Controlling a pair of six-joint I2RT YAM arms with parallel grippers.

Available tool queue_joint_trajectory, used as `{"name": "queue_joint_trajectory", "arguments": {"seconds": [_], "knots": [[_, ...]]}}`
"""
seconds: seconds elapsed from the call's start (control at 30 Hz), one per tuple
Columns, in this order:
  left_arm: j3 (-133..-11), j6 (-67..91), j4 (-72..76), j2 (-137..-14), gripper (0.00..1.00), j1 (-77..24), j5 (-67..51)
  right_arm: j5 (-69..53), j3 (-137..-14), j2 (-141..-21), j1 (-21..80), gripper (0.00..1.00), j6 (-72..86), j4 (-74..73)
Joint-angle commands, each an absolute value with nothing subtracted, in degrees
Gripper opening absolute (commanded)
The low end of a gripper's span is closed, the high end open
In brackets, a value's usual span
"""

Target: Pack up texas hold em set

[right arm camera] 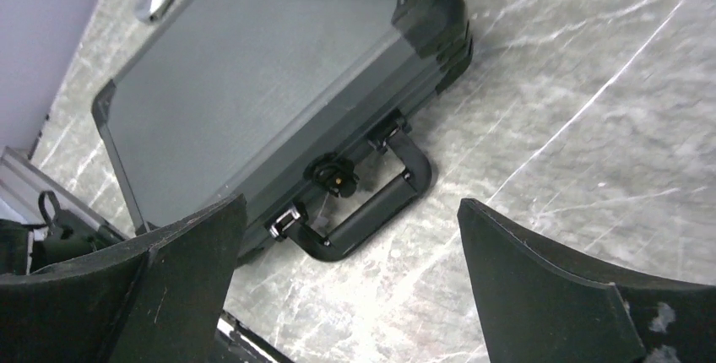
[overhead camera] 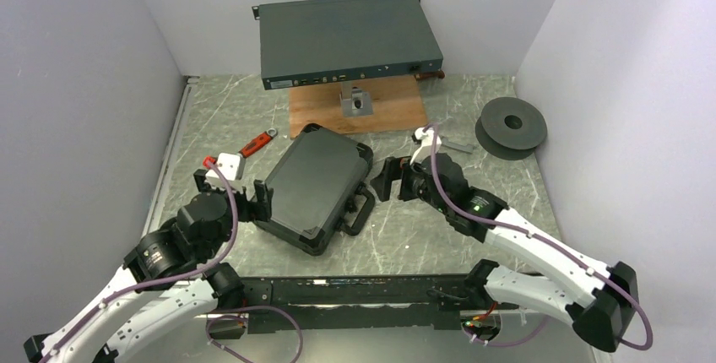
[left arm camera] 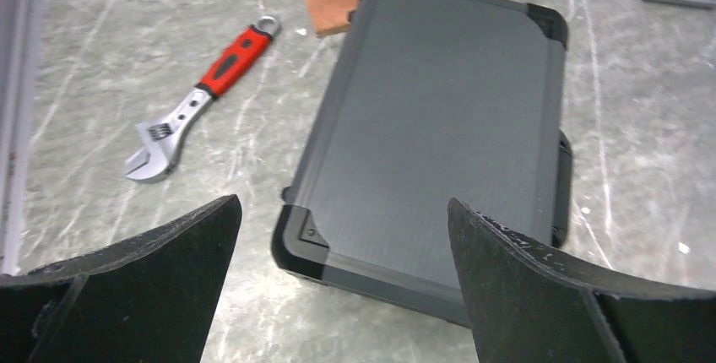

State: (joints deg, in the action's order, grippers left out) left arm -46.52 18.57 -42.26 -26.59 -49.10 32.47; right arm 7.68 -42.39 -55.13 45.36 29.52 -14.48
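The black hard plastic briefcase point(overhead camera: 317, 187) is seen lying shut and flat at the middle of the grey marbled table point(overhead camera: 507, 186), its handle point(right arm camera: 380, 211) turned toward the near right corner. The left gripper point(left arm camera: 342, 211) and right gripper point(right arm camera: 352, 205) are held wide open on either side of it, with nothing gripped. Packing is judged all but done; next, the latches need to be checked and pressed home.

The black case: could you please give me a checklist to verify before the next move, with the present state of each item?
1. Case lid shut: ok.
2. Latches fastened: cannot tell.
3. Left jaws open, empty: ok.
4. Right jaws open, empty: ok.
5. Handle free, nothing on it: ok.
6. Wrench apart from case: ok.
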Motion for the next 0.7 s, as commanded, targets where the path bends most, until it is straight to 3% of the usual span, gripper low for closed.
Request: {"name": "queue_joint_trajectory", "arguments": {"seconds": [0.0, 0.67], "knots": [[-43.5, 15.1, -39.0, -23.4, 1.0, -49.1, 40.3, 13.5, -45.9, -50.0, 45.4, 1.0, 26.5, -13.0], [-41.6, 18.5, -41.6, -11.2, 1.0, -49.2, 48.8, 21.9, -44.5, -39.4, 45.4, 1.0, 24.1, -9.3]]}}
